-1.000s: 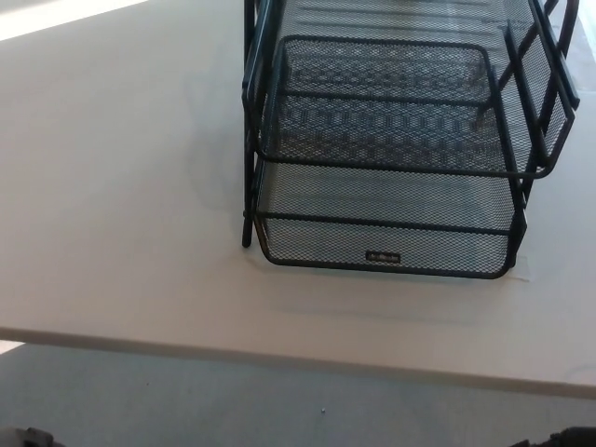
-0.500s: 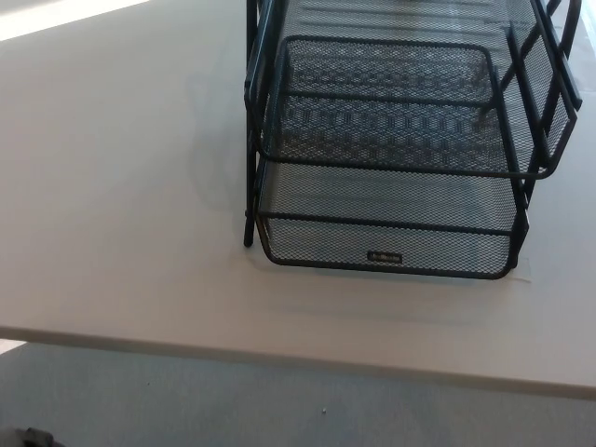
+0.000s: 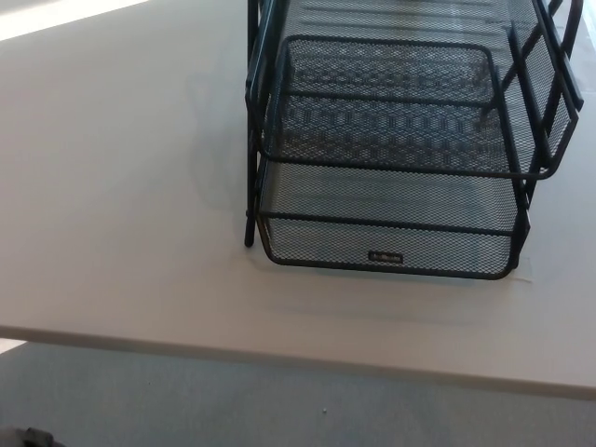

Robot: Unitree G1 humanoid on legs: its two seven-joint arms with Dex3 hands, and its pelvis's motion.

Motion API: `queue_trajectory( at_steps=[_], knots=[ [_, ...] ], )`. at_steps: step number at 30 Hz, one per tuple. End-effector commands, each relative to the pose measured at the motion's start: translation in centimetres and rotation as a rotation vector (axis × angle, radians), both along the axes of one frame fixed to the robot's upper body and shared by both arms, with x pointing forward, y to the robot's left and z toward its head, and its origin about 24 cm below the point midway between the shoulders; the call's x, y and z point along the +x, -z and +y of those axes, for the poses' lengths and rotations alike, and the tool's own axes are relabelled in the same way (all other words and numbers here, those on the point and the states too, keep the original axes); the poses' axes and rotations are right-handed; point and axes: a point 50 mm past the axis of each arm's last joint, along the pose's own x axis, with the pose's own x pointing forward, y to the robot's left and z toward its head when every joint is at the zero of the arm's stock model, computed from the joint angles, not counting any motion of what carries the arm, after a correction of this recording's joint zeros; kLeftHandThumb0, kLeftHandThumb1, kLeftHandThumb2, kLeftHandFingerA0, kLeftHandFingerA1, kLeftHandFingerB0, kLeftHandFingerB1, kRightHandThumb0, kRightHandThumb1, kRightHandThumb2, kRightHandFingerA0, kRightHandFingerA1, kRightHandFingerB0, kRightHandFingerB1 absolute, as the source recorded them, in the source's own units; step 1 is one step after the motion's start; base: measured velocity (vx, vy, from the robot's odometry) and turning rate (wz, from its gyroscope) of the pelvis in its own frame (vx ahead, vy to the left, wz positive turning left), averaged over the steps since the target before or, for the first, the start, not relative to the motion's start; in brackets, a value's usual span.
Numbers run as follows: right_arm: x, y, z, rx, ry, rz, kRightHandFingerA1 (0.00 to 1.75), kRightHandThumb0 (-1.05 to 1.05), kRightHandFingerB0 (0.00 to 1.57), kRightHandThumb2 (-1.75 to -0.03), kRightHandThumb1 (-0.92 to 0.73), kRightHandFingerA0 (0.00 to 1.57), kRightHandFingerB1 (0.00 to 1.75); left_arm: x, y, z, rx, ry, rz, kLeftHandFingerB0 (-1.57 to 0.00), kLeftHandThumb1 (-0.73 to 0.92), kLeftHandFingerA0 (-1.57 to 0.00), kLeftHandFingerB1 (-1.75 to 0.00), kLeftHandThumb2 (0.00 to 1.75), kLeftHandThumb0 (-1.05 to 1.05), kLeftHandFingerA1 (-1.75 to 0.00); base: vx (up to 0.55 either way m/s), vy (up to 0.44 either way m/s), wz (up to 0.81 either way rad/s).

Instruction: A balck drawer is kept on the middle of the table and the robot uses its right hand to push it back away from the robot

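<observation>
- Drawer [image 3: 386,244]: the lowest black tray of a stacked wire-mesh organiser, sitting on the table right of centre, its front lip a short way in from the near edge.
- Its front wall is fine black mesh framed by a rounded wire rim with soft corners; a small dark label plate [image 3: 386,256] sits at the middle of that wall.
- Nearest of all, a strip of grey floor [image 3: 279,400] runs below the table's edge, speckled and matte, with a small dark shape at the bottom left corner that is part of my left hand.
- The table [image 3: 112,205] is a pale, smooth, matte slab with a thin light edge.
- Above the drawer, a second mesh tray [image 3: 386,130] has the same rounded wire rim, and behind it a third tier [image 3: 400,14] is cut off by the top of the picture.
- Thin black upright rods [image 3: 250,140] carry the tiers at the left; slanted rods do so at the right.
- Only a bit of the left robot hand shows, so I cannot tell how the fingers stand.
- Against a second ago, the dark shape at the bottom right corner has gone, and the whole scene sits slightly lower and to the right, as from a camera shift.
</observation>
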Motion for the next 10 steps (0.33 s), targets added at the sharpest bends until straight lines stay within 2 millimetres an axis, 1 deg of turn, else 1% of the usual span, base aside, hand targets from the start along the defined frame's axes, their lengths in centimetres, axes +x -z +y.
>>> queue_trajectory(
  at_steps=[1,2,3,4,5,6,8,9,10],
  knots=[
    [0.46,1.38,-1.38,-0.171,-0.014,-0.056,0.44,-0.48,0.39,-0.63,-0.78,0.48,0.35,-0.48,-0.28,0.87,0.014,-0.008,-0.001,-0.33,0.71,-0.48,-0.33,0.62,-0.55,-0.39,0.00,0.000,0.00],
    [0.48,1.44,-1.42,-0.172,-0.013,-0.056,0.44,-0.48,0.39,-0.63,-0.78,0.48,0.35,-0.47,-0.27,0.85,0.013,-0.010,-0.001,-0.33,0.71,-0.48,-0.33,0.62,-0.55,-0.39,0.00,0.000,0.00],
    [0.52,1.49,-1.44,-0.167,-0.009,-0.052,0.42,-0.47,0.44,-0.64,-0.78,0.49,0.37,-0.46,-0.27,0.85,0.016,-0.008,-0.001,-0.33,0.71,-0.49,-0.33,0.62,-0.56,-0.39,0.00,0.000,0.00],
    [0.55,1.53,-1.45,-0.160,-0.003,-0.048,0.42,-0.47,0.44,-0.64,-0.78,0.49,0.37,-0.45,-0.27,0.86,0.020,-0.005,-0.001,-0.33,0.71,-0.49,-0.33,0.62,-0.56,-0.39,0.00,0.000,0.00],
    [0.59,1.51,-1.46,-0.142,0.017,-0.046,0.57,-0.49,0.29,-0.97,-0.61,0.39,0.50,-0.43,-0.28,0.87,0.023,-0.004,0.003,-0.33,0.71,-0.48,-0.33,0.62,-0.56,-0.38,0.00,0.000,0.00],
    [0.62,1.51,-1.48,-0.139,0.018,-0.045,0.39,-0.50,0.40,-0.63,-0.76,0.45,0.36,-0.43,-0.29,0.88,0.019,-0.007,0.004,-0.32,0.71,-0.47,-0.33,0.62,-0.55,-0.39,0.00,0.000,0.00],
    [0.66,1.55,-1.50,-0.144,0.008,-0.045,0.39,-0.50,0.40,-0.63,-0.76,0.45,0.36,-0.44,-0.31,0.90,0.013,-0.011,0.002,-0.32,0.71,-0.47,-0.33,0.62,-0.55,-0.39,0.00,0.000,0.00],
    [0.69,1.57,-1.49,-0.146,0.000,-0.043,0.57,-0.49,0.30,-0.98,-0.62,0.40,0.50,-0.48,-0.31,0.91,0.012,-0.010,0.002,-0.33,0.71,-0.48,-0.33,0.62,-0.55,-0.39,0.00,0.000,0.00],
    [0.69,1.57,-1.49,-0.146,0.000,-0.043,0.57,-0.49,0.30,-0.98,-0.62,0.40,0.50,-0.48,-0.31,0.91,0.012,-0.010,0.002,-0.33,0.71,-0.48,-0.33,0.62,-0.55,-0.39,0.00,0.000,0.00]
  ],
)
